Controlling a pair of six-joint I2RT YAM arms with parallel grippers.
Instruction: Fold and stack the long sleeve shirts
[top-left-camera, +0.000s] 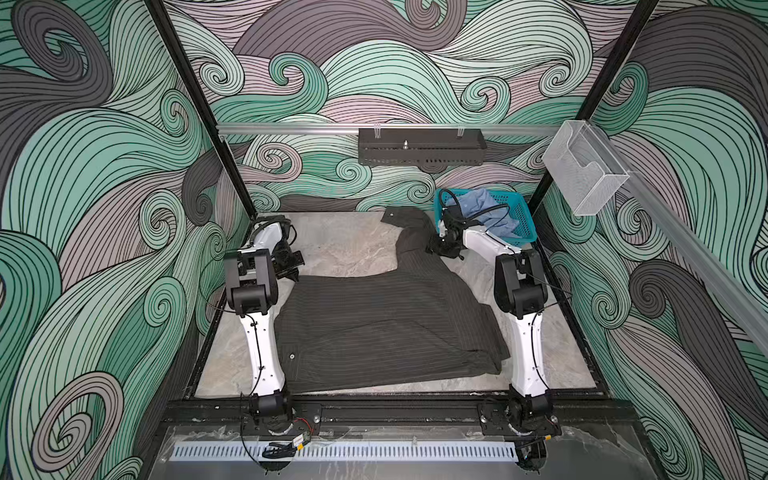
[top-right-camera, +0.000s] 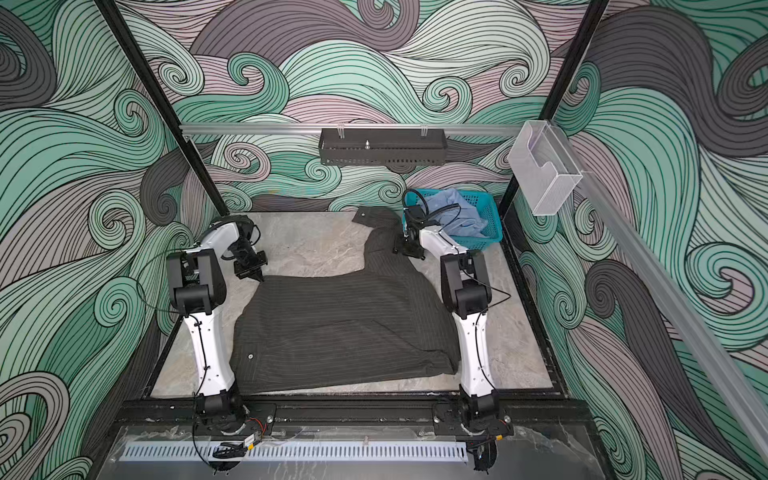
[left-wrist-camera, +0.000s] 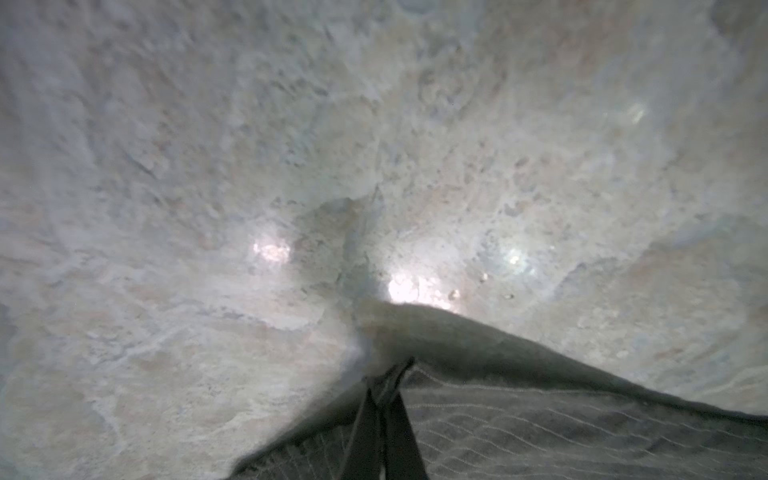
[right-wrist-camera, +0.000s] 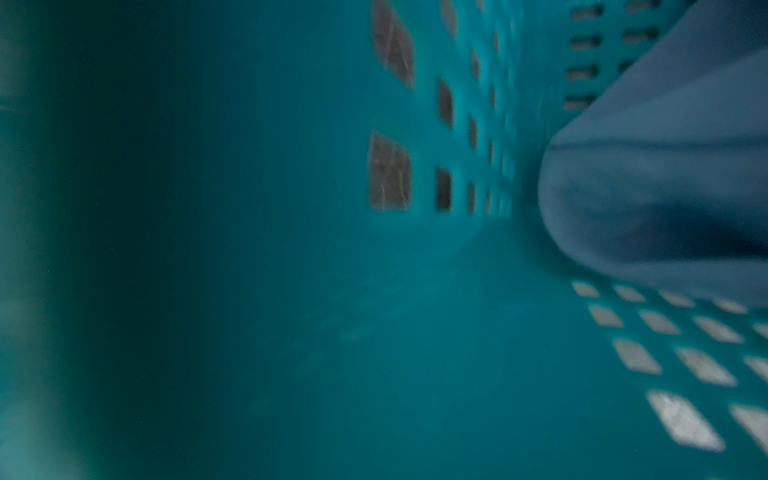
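Grey shirt (top-left-camera: 374, 324) spread on the table (top-left-camera: 340, 245), body lying left to right, one sleeve reaching to the far side, beside the basket (top-left-camera: 527, 230). Blue shirt (top-left-camera: 482, 203) crumpled in that basket. Left fingers (left-wrist-camera: 362, 436) together, pinching the grey shirt's far left corner, clear only in left wrist view. Right fingers (top-left-camera: 444, 250) over the sleeve, apart or together impossible to tell; right wrist view full of basket wall and blue cloth.

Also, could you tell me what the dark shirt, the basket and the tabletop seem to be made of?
The dark shirt: thin woven cloth, matte charcoal with pale pinstripes; it drapes and creases. The basket: probably moulded plastic, smooth teal, with regular square cutouts. The tabletop: pale veined marble look, glossy glints in the left wrist view; real stone or printed laminate, I cannot tell.
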